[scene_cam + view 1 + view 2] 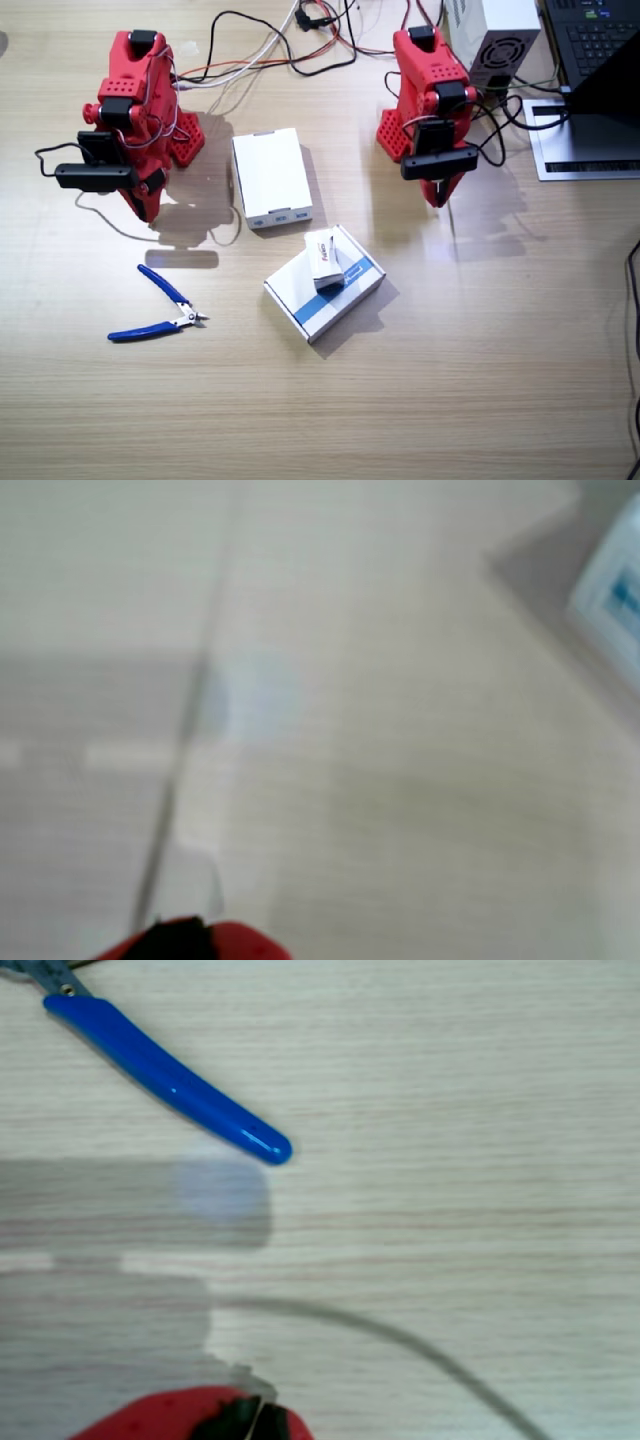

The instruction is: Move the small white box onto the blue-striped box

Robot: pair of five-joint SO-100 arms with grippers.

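- The small white box (325,259) is already sitting on top of the blue-striped box (325,282), a bit toward its far-left part, roughly in the middle of the surface (480,380). So to me the move looks done, or as good as.
- Handling-wise I'd guess it's a light, stiff little carton. It'd probably slide on the smooth card under it if nudged. If it needed re-gripping, I'd pinch across the two long sides, near the middle.
- The striped box looks flat and rigid, a decent platform.
- Writing: there's small red lettering on the little carton, too tiny to read. Print on the striped box is also unreadable from here.
- Left gripper (437,195) hangs near its base, well apart from both boxes, holding nothing. Can't tell how far the jaws are open.
- Right gripper (150,205) is the same: parked, empty, and I can't tell its jaw gap.
- Other stuff: a plain white box (270,176) between the arms, and blue-handled cutters (155,308), whose handle shows in a wrist view (170,1082).
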